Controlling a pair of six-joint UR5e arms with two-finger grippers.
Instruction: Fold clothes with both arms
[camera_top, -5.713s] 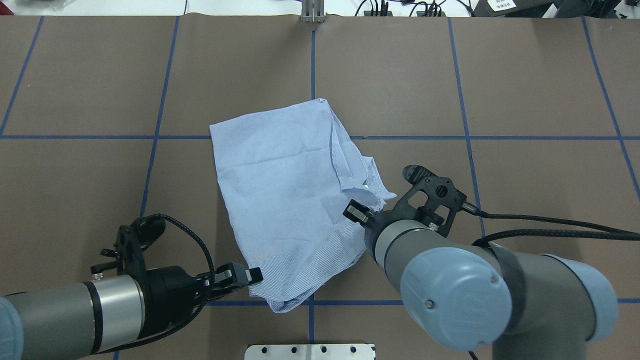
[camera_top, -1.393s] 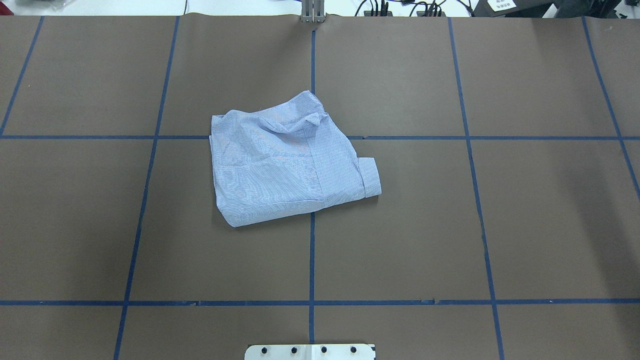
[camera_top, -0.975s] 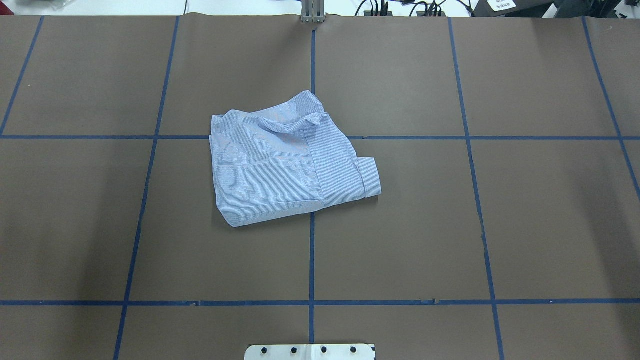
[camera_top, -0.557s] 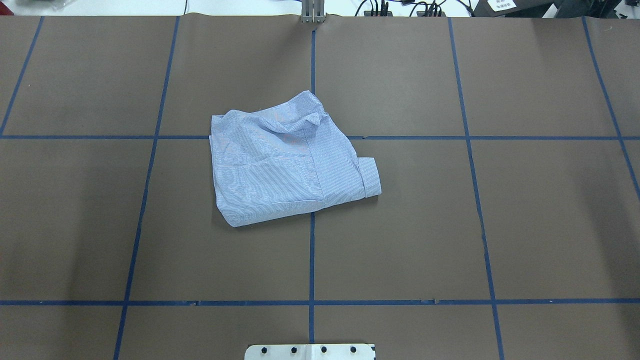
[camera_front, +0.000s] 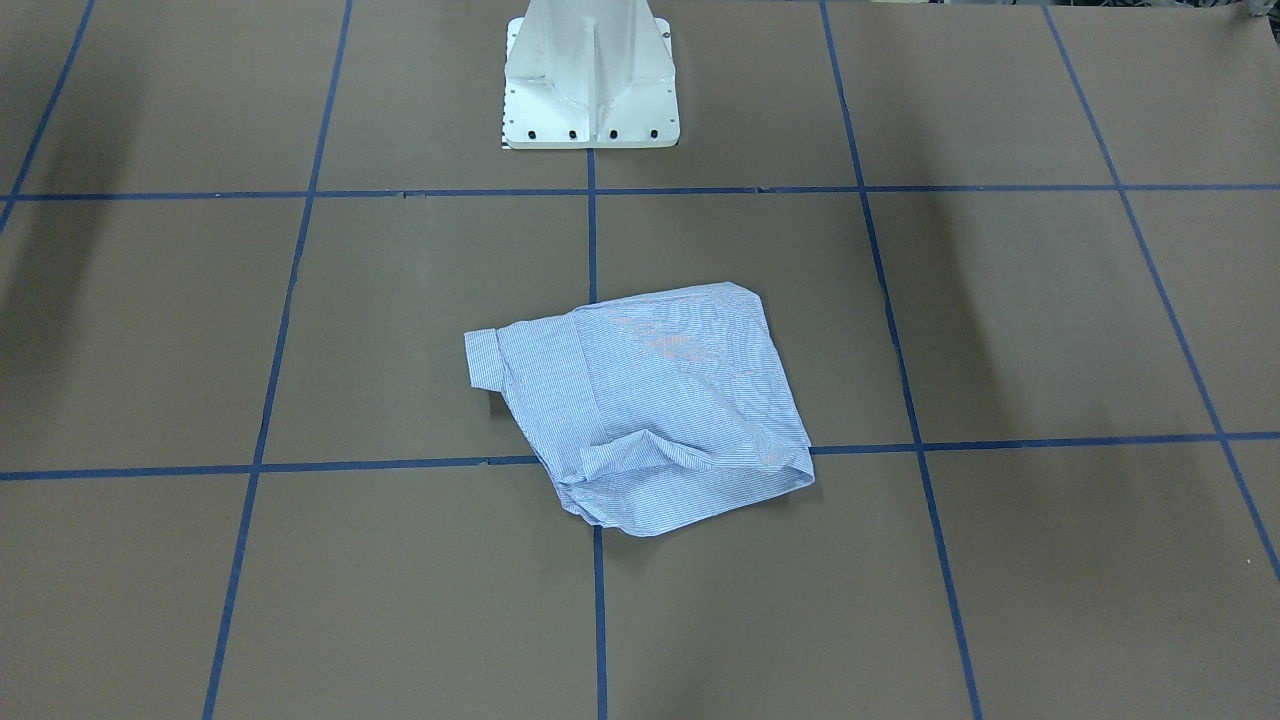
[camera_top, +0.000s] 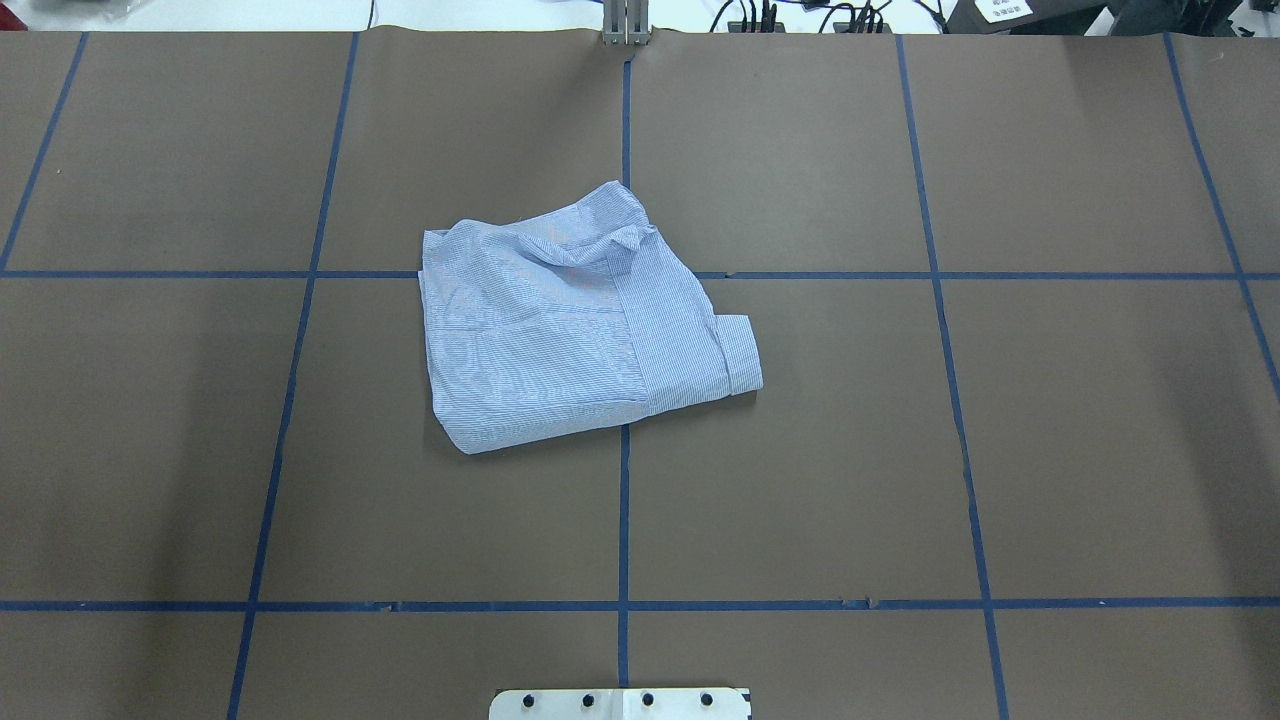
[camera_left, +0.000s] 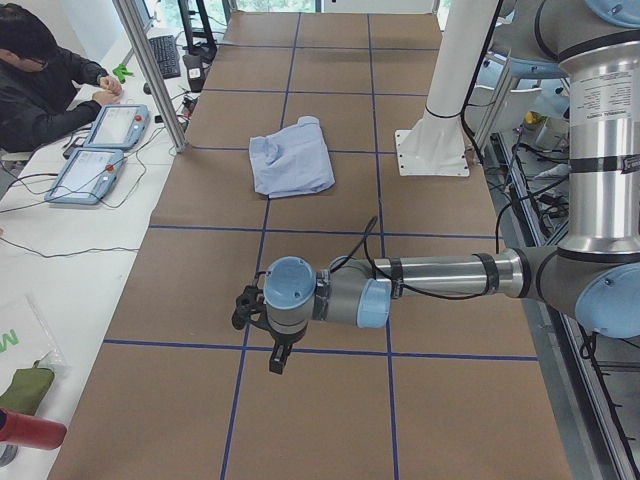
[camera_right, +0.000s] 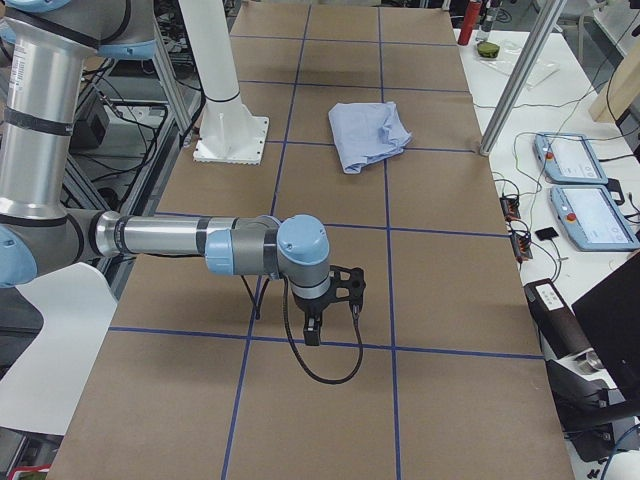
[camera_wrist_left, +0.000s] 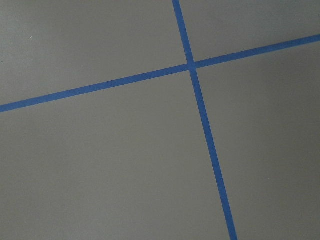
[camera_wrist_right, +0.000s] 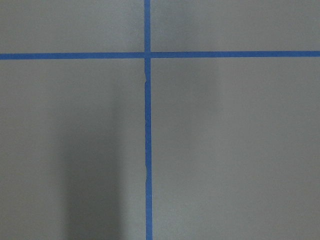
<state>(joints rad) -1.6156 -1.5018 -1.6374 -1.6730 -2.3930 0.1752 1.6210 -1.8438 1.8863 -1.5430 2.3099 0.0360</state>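
The light blue-and-white striped shirt (camera_top: 560, 330) lies folded in a compact bundle near the table's middle, a cuffed sleeve end sticking out on its right. It also shows in the front view (camera_front: 660, 400) and in both side views (camera_left: 292, 165) (camera_right: 368, 133). My left gripper (camera_left: 275, 355) hangs above the bare table far from the shirt and points down. My right gripper (camera_right: 313, 328) does the same at the other end. Both show only in the side views, so I cannot tell whether they are open or shut. The wrist views show only the table and its tape lines.
The brown table (camera_top: 900, 450) is marked with a blue tape grid. The white pedestal base (camera_front: 590, 80) stands at the robot's edge. A seated operator (camera_left: 40, 90) and teach pendants (camera_right: 575, 190) are beside the far long edge.
Since 5.7 s ago both arms have left the overhead view, and the shirt's near half has been folded over into a smaller bundle. The shirt has not moved over the last 1.4 s.
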